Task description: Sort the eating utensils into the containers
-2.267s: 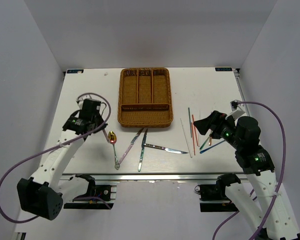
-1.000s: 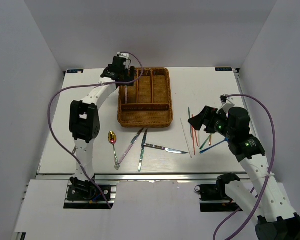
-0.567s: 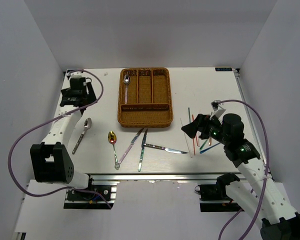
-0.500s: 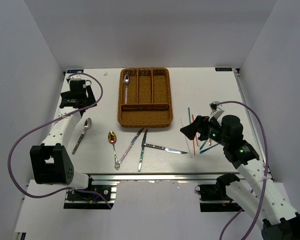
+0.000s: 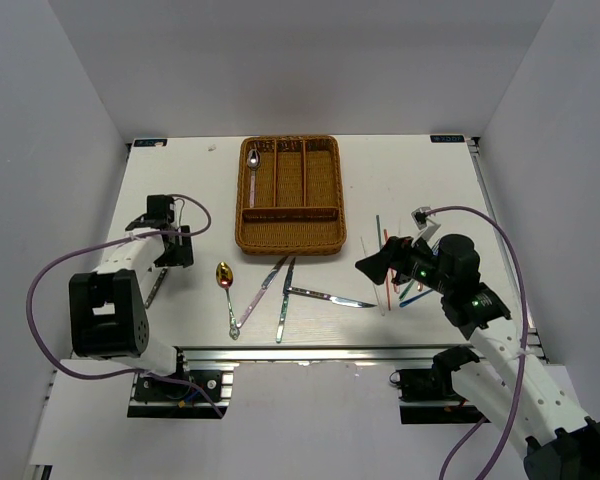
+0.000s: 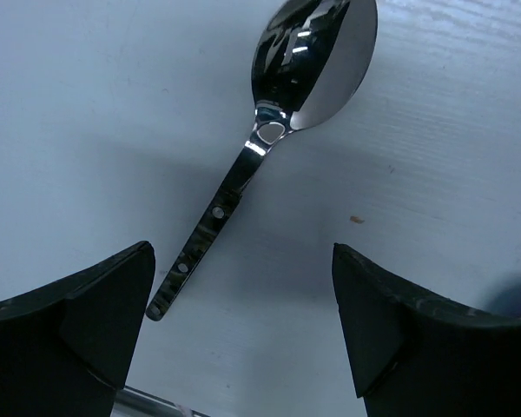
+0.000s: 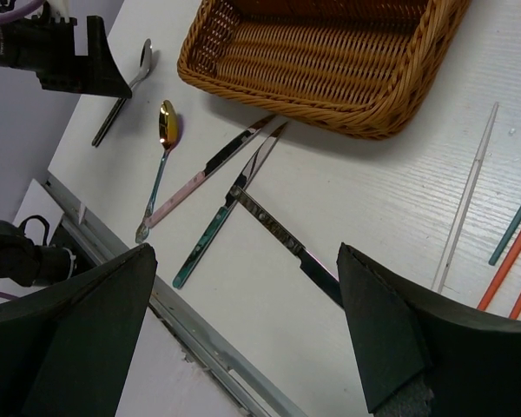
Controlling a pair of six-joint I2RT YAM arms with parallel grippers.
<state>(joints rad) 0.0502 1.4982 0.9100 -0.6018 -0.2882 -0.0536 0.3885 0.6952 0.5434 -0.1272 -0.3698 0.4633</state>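
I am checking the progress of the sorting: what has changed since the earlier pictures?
A silver spoon now lies in the tray's left slot. The left gripper went there, came back and hovers open over a second silver spoon on the table. The right gripper, open, moved left toward the knives. Gold spoon, knives and chopsticks stayed.

The white left arm (image 5: 128, 257) folds back close to its base, and the black two-finger left gripper (image 5: 173, 250) points down at a slant, jaws spread wide. The white right arm (image 5: 498, 352) stretches inward; the black right gripper (image 5: 368, 266) tilts downward, jaws equally wide apart.
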